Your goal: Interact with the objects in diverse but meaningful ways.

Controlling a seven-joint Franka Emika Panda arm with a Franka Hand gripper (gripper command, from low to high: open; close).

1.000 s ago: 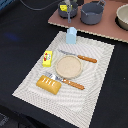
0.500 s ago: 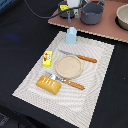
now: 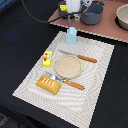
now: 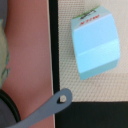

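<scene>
Bread loaf [image 3: 49, 84]: lying near the placemat's [image 3: 100, 75] front-left corner, light and rigid by the look of it. Yellow box [image 3: 47, 58]: standing at the mat's left edge. Milk carton [image 3: 72, 35]: standing at the mat's far edge; likely light, stiff and smooth, best pinched across its flat sides. Gripper [image 3: 74, 6]: hovering above the carton; jaw state impossible to tell.

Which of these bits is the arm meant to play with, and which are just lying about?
To play with: milk carton, yellow box, bread loaf, cheese wedge.

Just lying about: plate, knife, fork, grey pot, pan, striped mat.
</scene>
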